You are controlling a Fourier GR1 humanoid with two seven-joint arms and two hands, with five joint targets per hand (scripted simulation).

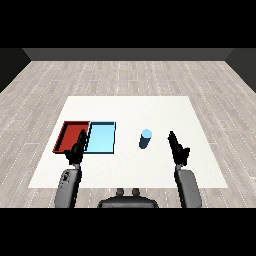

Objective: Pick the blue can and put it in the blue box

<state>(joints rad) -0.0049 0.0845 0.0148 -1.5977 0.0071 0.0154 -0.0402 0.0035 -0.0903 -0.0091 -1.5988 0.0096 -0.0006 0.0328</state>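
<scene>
The left hand (pixel 76 149) covers the red tray's (pixel 67 131) near right corner, fingers straight, holding nothing. The right hand (pixel 178 148) hovers with fingers extended and open near the tabletop's (pixel 150 107) right edge. The blue can (pixel 145 139) stands upright mid-table, between the blue tray (pixel 102 137) and that hand, touching neither.

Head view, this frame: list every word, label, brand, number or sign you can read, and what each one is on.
None: no readable text shows anywhere.
Blue can: plain blue side and lighter top, no label visible.
Red tray and light blue tray: plain colour, no markings.
White table: unmarked.
Left hand and right hand: black, with no lettering or numbers to be made out.
</scene>
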